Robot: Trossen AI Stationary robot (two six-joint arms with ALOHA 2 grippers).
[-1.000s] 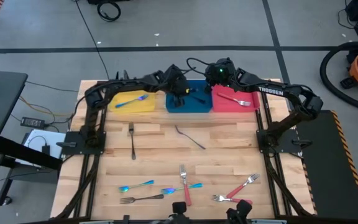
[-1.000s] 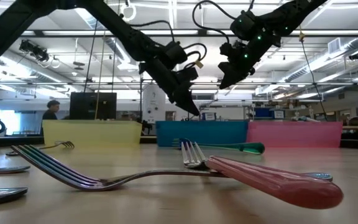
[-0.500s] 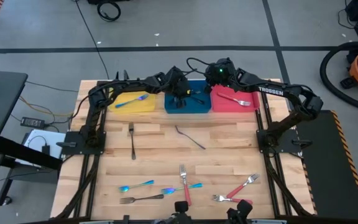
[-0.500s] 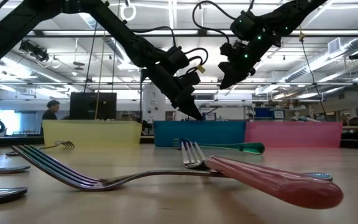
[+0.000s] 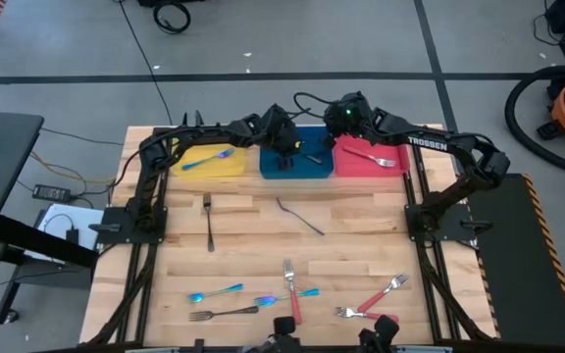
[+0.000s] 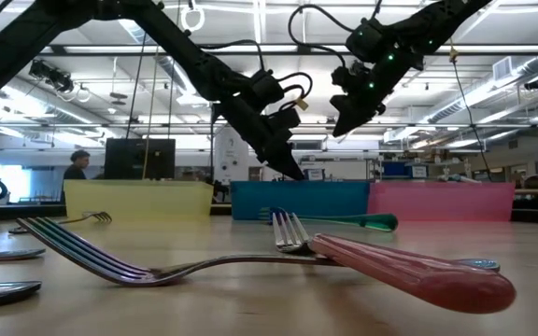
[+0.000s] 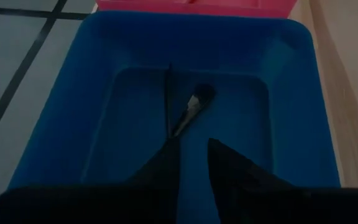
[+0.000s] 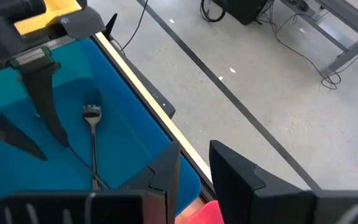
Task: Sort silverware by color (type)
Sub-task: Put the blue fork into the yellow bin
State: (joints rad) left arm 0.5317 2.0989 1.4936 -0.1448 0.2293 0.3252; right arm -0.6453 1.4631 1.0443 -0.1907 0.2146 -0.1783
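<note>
Starting at the left, the yellow tray (image 5: 214, 160) holds one iridescent spoon (image 5: 207, 159). Next along, the left gripper (image 7: 193, 152) hangs over the blue tray (image 5: 297, 162), jaws parted with nothing between them; a dark fork (image 7: 191, 112) lies on the tray floor just below. The right gripper (image 8: 194, 162) hovers at that tray's far rim, jaws apart and empty. The red tray (image 5: 371, 158) carries a pink-handled fork (image 5: 373, 157). Out on the counter (image 5: 361, 245), two dark utensils (image 5: 207, 220) lie mid-board, well apart from the mixed silverware (image 5: 289, 291) spread along the near edge.
</note>
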